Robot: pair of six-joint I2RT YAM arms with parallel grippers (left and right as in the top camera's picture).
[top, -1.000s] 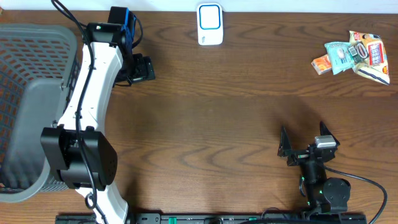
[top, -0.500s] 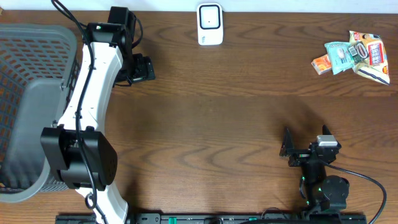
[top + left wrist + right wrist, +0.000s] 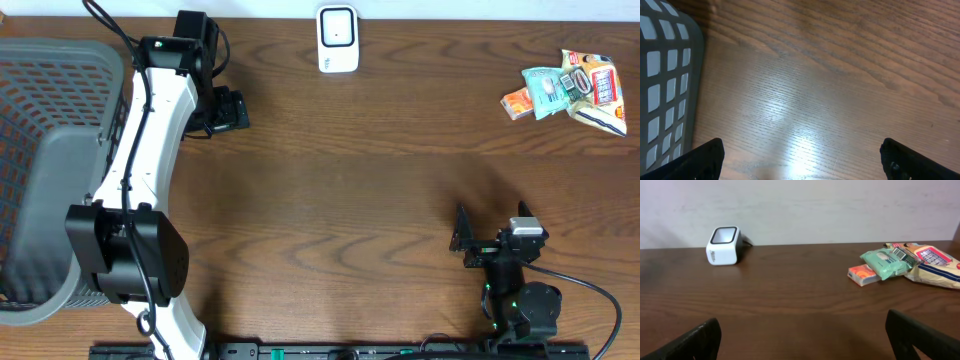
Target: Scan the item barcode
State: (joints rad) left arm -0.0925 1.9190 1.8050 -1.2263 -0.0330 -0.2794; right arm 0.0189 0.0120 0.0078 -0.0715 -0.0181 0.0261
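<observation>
Both pincers stand spread wide with nothing between their fingers. The left gripper (image 3: 802,167) hangs over bare wood just beside the grey basket (image 3: 40,120), whose inside is partly hidden by the arm. The right gripper (image 3: 489,232) is raised near the table's (image 3: 350,200) front edge. The packets (image 3: 570,88) lie flat in the far right corner: an orange box (image 3: 516,103), a green pack (image 3: 547,88) and a larger bag (image 3: 598,90), touching, in a row running left to right. The white scanner (image 3: 337,38) stands at the back, window upward.

The brown wooden desk (image 3: 380,190) carries a white scanner (image 3: 337,38) at its far edge and a grey basket (image 3: 40,100) on the left. At the far right, an orange box (image 3: 517,102), a green packet (image 3: 548,90) and a printed bag (image 3: 598,85) lie bunched together.
</observation>
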